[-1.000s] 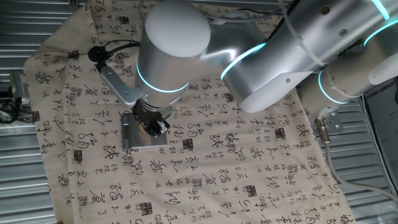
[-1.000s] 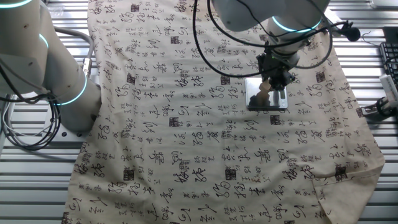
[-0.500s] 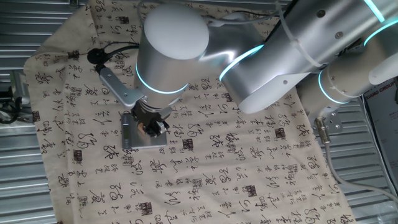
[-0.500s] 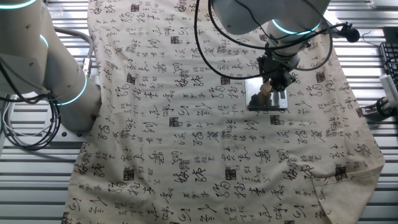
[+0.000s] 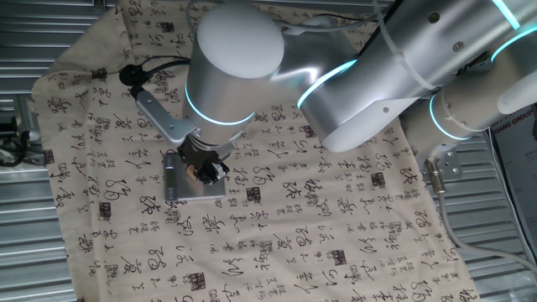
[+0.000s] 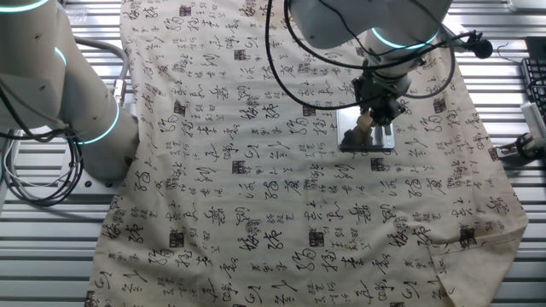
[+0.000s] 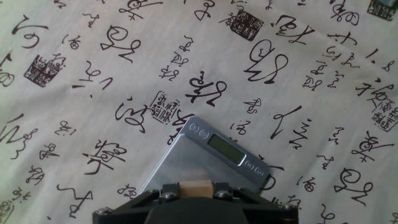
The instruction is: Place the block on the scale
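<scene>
The block [image 7: 195,188] is a small tan cube held between my gripper's fingers at the bottom of the hand view. My gripper [image 7: 195,193] is shut on it. The scale [image 7: 186,158] is a grey square plate with a display strip, directly under the block. In one fixed view the gripper [image 5: 204,170] is low over the scale [image 5: 183,186], and the block [image 5: 194,172] peeks out between the fingers. In the other fixed view the gripper [image 6: 376,109] sits over the scale [image 6: 382,142], whose plate mirrors the block [image 6: 365,119]. I cannot tell if the block touches the plate.
A beige cloth [image 5: 294,218] printed with black calligraphy covers the table. The arm's large silver links [image 5: 377,67] hang over the right and back of the cloth. A second arm base [image 6: 60,94] stands at the left. Metal slats [image 6: 512,256] surround the cloth.
The gripper with the block has not moved over the scale. Nothing else has moved.
</scene>
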Controlling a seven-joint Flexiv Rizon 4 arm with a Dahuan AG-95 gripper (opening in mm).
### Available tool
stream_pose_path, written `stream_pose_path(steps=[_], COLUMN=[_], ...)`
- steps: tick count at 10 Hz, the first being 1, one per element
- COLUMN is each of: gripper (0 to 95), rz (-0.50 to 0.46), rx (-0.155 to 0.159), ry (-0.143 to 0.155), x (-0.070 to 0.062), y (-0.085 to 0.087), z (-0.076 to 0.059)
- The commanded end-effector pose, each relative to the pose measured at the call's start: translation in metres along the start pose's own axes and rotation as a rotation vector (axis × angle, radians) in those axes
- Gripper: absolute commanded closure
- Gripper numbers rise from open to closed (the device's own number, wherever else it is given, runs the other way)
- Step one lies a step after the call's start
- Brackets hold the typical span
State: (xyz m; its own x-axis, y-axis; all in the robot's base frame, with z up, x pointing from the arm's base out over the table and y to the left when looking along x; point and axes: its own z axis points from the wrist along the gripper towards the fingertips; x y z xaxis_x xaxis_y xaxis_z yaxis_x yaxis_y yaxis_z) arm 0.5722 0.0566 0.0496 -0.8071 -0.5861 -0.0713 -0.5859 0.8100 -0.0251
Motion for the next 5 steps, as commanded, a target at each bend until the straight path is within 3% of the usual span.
stream_pose_path(steps=[1, 4, 5], gripper=[95.0, 95.0, 76.0], rz=[-0.008, -0.015, -0.017], rx=[0.001, 0.006, 0.008], ry=[-0.001, 0.0, 0.001], x=[-0.0002, -0.0002, -0.0002], y=[-0.0001, -0.0001, -0.0001], z=[0.0, 0.0001, 0.0001])
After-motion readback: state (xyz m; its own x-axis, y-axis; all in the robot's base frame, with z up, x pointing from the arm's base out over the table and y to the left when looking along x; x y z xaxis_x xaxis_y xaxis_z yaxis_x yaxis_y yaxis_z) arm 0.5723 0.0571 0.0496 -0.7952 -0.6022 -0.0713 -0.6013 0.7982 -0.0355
